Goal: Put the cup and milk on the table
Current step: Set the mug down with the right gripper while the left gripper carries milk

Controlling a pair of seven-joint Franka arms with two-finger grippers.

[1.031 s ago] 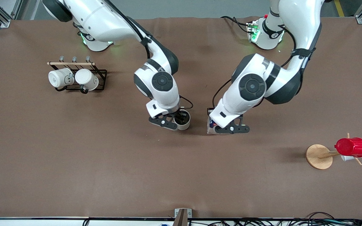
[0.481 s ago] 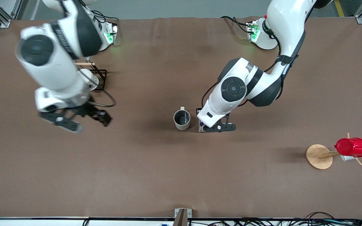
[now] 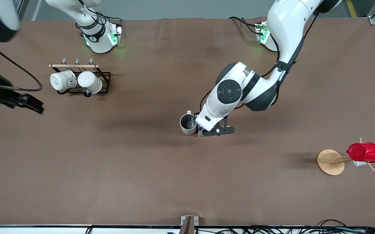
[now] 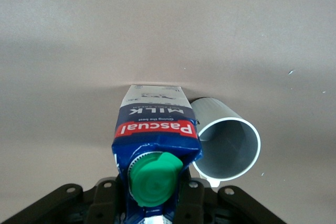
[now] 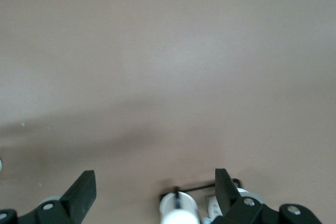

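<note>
- Holding the milk (image 4: pixel 155 145) upright, the left gripper (image 3: pixel 216 130) pinches the carton near its gabled top, over mid-counter; the grip high on the carton leaves the base free to be set down flat. Whether the base already touches the counter (image 3: pixel 187 182) cannot be told.
- Milk sits just beside the cup (image 3: pixel 188 123), on the side toward the left arm's end; in the left wrist view the cup (image 4: pixel 227 145) almost touches the carton, so any sideways drift on release could knock it.
- Cup stands upright on the counter, mouth up, handle pointing toward the robots' bases, free of either gripper; judged placed.
- Right gripper (image 3: pixel 25 103) is spread and empty, up over the right arm's end of the counter, near the mug rack (image 3: pixel 83 81); that arm is still moving away.
- Rack holds two white mugs (image 3: pixel 73 81), well apart from the work.
- Red cup (image 3: pixel 364 152) hangs on a wooden stand (image 3: pixel 330 162) toward the left arm's end, nearer the front camera; not in the way.
</note>
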